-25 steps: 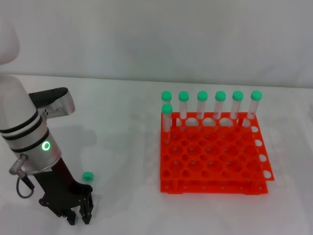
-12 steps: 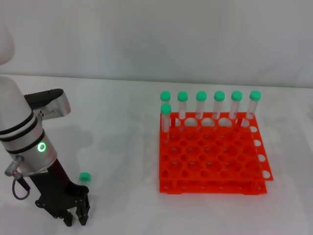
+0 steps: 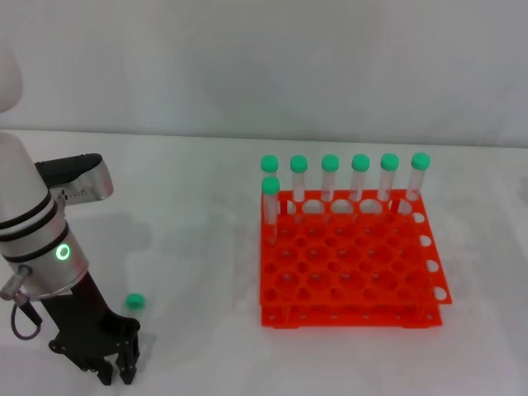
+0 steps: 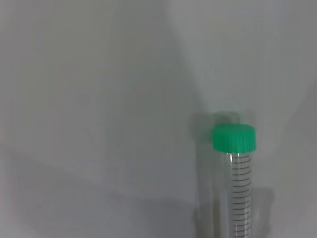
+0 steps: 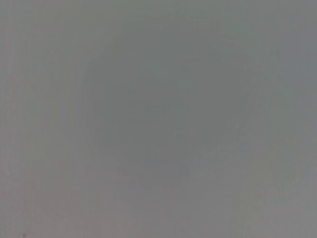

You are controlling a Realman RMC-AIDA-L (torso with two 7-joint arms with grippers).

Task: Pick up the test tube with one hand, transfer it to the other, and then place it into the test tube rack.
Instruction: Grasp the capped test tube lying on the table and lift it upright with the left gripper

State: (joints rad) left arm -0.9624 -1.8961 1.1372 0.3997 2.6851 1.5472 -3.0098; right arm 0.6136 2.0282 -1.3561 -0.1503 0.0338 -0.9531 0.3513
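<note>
Test tube (image 4: 240, 183): lies on the white desk (image 3: 206, 247), near-left part of the scene, well apart from the test tube rack (image 3: 346, 315). In the head view only its green cap (image 3: 134, 302) reads; the clear body is lost against the desk. The left wrist view shows cap, clear wall and printed graduation marks.

Handling (judgement): light, stiff, smooth plastic, so likely slippery and free to roll on the desk. Best hold is across the body just below the cap, where the wider cap gives a stop against sliding. Leave the lower body free for the hand-over and for entering a rack hole.

Left gripper (image 3: 116, 373): points down at the near-left edge, just nearer than the cap. Fingers stand at a narrow gap. Nothing is seen between them, and the cap lies apart from the tips, beside the black wrist.

Right gripper: not in view; the right wrist view shows a blank grey field.

Rack: right of centre. Seven other capped tubes (image 3: 330, 177) stand upright in it: six along the far row, one at the left end of the next row.

Against a second ago: rack, cap and arm all sit further left in the picture. Cap-to-rack spacing looks unchanged, so I judge the viewpoint turned and the tube did not move. The left gripper sits slightly lower in the picture.
</note>
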